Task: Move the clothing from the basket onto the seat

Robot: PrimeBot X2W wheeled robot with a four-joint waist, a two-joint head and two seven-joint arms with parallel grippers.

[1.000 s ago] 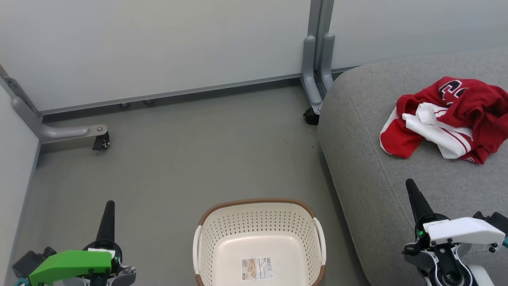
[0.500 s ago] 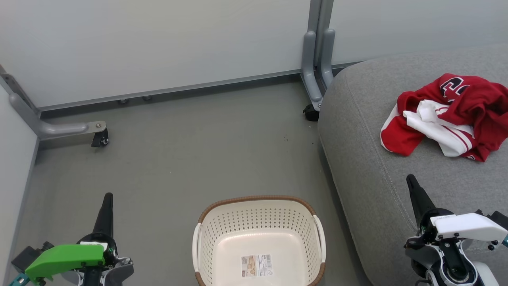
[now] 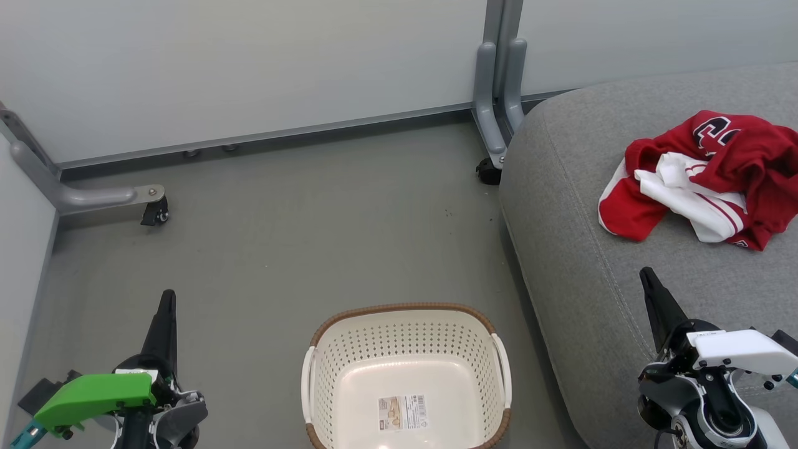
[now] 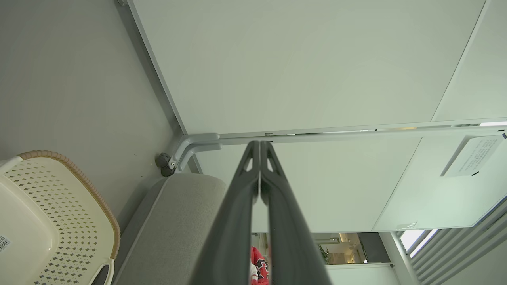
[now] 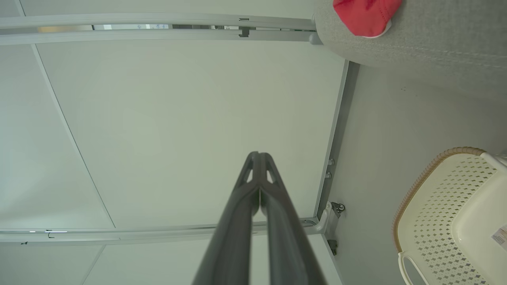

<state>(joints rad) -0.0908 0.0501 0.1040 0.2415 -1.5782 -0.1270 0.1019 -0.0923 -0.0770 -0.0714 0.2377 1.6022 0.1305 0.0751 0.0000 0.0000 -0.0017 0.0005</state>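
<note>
The red and white clothing (image 3: 704, 181) lies crumpled on the grey seat (image 3: 592, 280) at the right, dark lettering showing on top; a bit of the clothing (image 5: 364, 16) also shows on the seat (image 5: 435, 47) in the right wrist view. The cream basket (image 3: 324, 374) stands on the floor at bottom centre, holding just a paper label. My left gripper (image 3: 167, 299) is shut and holds nothing, low at the left over the floor. My right gripper (image 3: 648, 277) is shut and holds nothing, over the seat's front part, below the clothing. Both fingertip pairs touch in the wrist views (image 4: 259, 144) (image 5: 257, 155).
Pale partition panels (image 3: 249, 68) close off the back and left. Their grey metal feet with castors stand on the floor, one foot (image 3: 93, 196) at the left and another foot (image 3: 495, 112) at the seat's corner. Grey floor (image 3: 299, 231) lies between basket and wall.
The whole head view has shifted slightly, so walls, seat and basket sit a little higher. Both grippers stay shut and keep their places at the lower corners.
</note>
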